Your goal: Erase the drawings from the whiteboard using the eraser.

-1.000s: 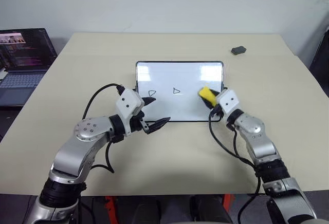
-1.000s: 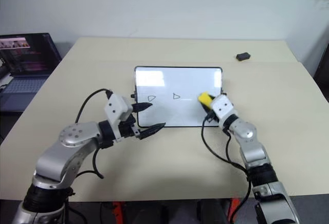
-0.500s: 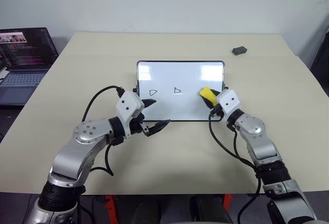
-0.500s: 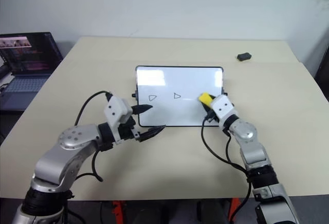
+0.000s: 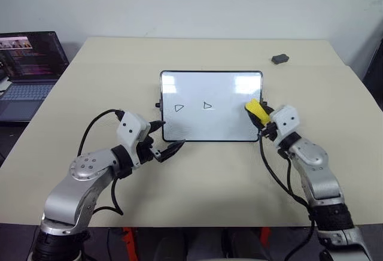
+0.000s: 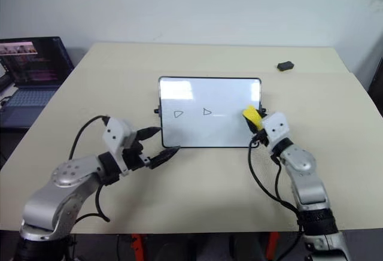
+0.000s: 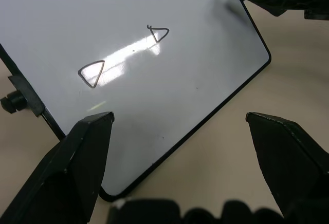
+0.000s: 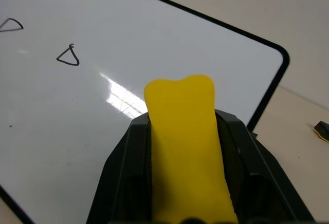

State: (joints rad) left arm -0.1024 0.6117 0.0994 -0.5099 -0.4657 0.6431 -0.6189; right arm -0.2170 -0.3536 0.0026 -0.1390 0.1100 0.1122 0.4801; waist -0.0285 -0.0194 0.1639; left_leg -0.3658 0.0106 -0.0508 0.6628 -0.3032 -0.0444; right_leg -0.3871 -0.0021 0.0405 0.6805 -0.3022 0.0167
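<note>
Holding eraser (image 5: 256,111) pinched in right gripper (image 5: 261,119), left gripper (image 5: 163,139) spread; we are risking nudging whiteboard (image 5: 210,106), missing drawings (image 5: 192,106).

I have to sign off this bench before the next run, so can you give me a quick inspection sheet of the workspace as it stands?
Surface: beige table, bare around the board.
Job's things: whiteboard propped up mid-table; two triangle drawings on its left half; its right part looks blank. Yellow eraser at the board's right edge.
Clutter: small dark lump near the far right corner.
Grippers: right gripper shut on the eraser; left gripper open, fingers spread at the board's near left corner.
Cables: black cables loop from both wrists.
Surroundings: open laptop off the table's left side; plain wall behind.
</note>
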